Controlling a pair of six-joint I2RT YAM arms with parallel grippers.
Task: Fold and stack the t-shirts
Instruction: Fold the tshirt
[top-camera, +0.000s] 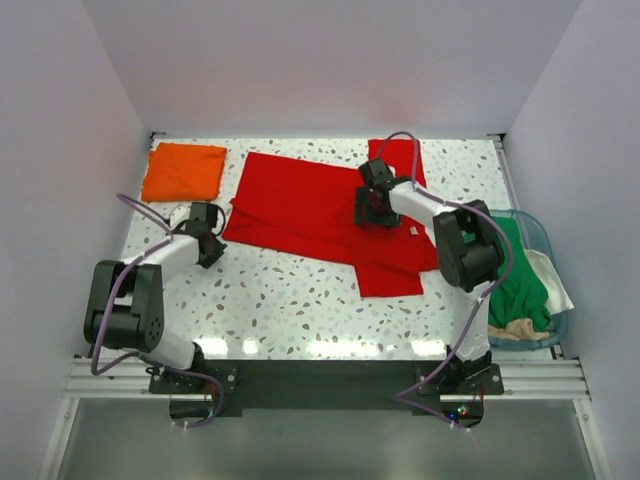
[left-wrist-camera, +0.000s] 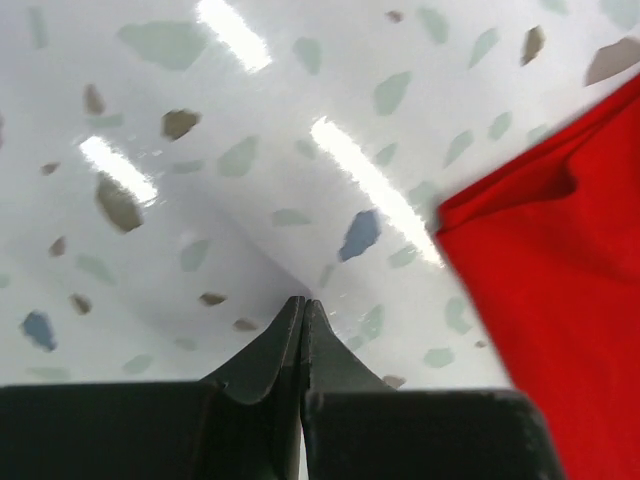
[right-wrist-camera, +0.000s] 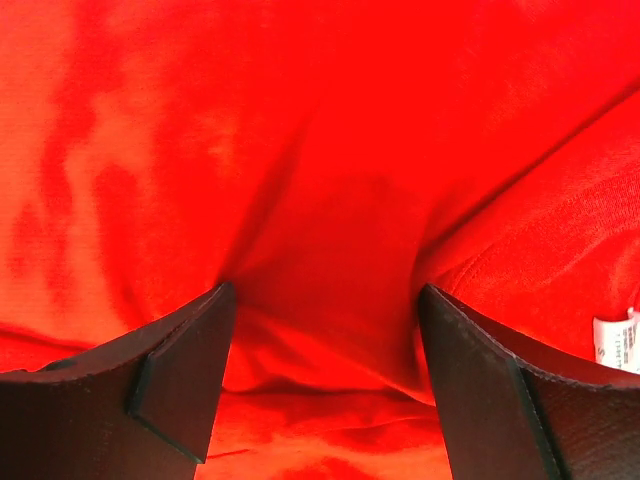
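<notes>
The red t-shirt (top-camera: 300, 205) lies spread across the middle of the table, its white neck label (top-camera: 412, 231) near the right arm. My right gripper (top-camera: 368, 213) is open and pressed down on the red cloth (right-wrist-camera: 320, 200), a fold bunched between its jaws; the label (right-wrist-camera: 618, 345) shows at the right edge. My left gripper (top-camera: 207, 250) is shut and empty over bare table (left-wrist-camera: 200, 200), just left of the shirt's lower-left corner (left-wrist-camera: 560, 280). The orange t-shirt (top-camera: 183, 170) lies folded at the back left. The green t-shirt (top-camera: 520, 280) sits in the tub.
A translucent teal tub (top-camera: 545, 235) stands at the right edge, holding the green shirt and pale cloths (top-camera: 553, 278). White walls close in the table on three sides. The speckled tabletop (top-camera: 290, 300) stretches in front of the red shirt.
</notes>
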